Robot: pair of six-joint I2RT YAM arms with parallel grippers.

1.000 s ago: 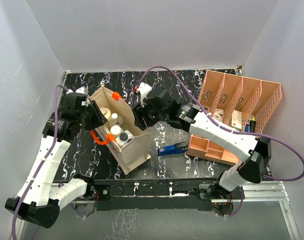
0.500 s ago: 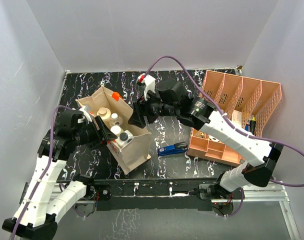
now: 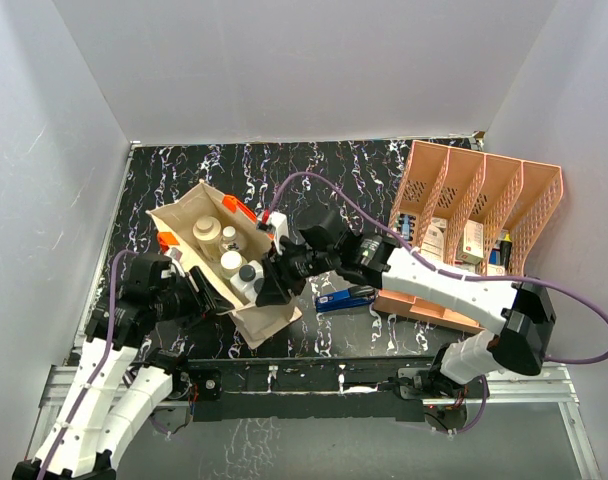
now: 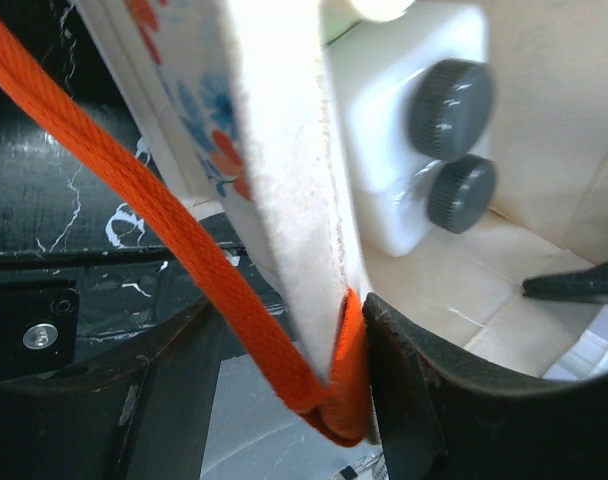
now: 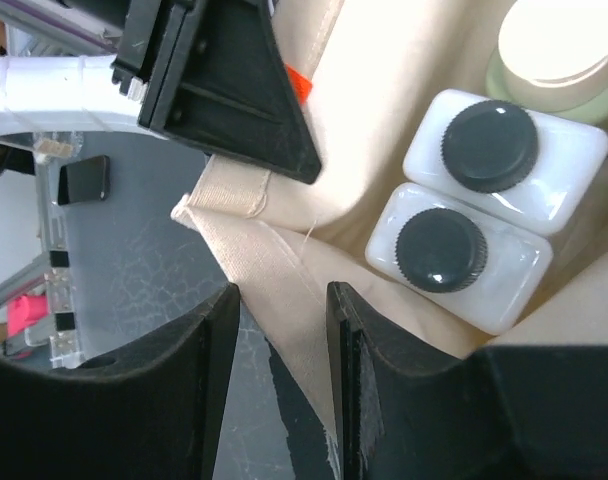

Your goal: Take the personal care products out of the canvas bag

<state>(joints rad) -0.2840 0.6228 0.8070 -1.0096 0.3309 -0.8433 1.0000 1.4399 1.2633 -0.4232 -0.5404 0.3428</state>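
The beige canvas bag (image 3: 269, 320) lies open on the black table with its mouth up. Inside it are two white squarish bottles with black caps (image 5: 454, 255), an olive-tan cylinder (image 5: 564, 50), a cream cylinder (image 3: 204, 228) and a tiny clear bottle (image 3: 229, 236). My left gripper (image 3: 199, 297) is closing on the bag's left rim where the orange strap (image 4: 234, 300) is sewn on. My right gripper (image 3: 267, 290) is low at the near right rim, next to the two white bottles. Its fingers (image 5: 209, 380) stand a little apart over a fold of canvas (image 5: 284, 280) and hold nothing.
A salmon-pink divided organizer (image 3: 484, 200) with small cartons (image 3: 454, 238) stands at the right. A blue-black stapler (image 3: 346, 297) lies between the bag and the organizer. White walls close in the table on three sides.
Both grippers have moved toward the near end of the bag. The left one slid down the left rim and the bag's mouth spread wider. The right one dropped to the near right rim.
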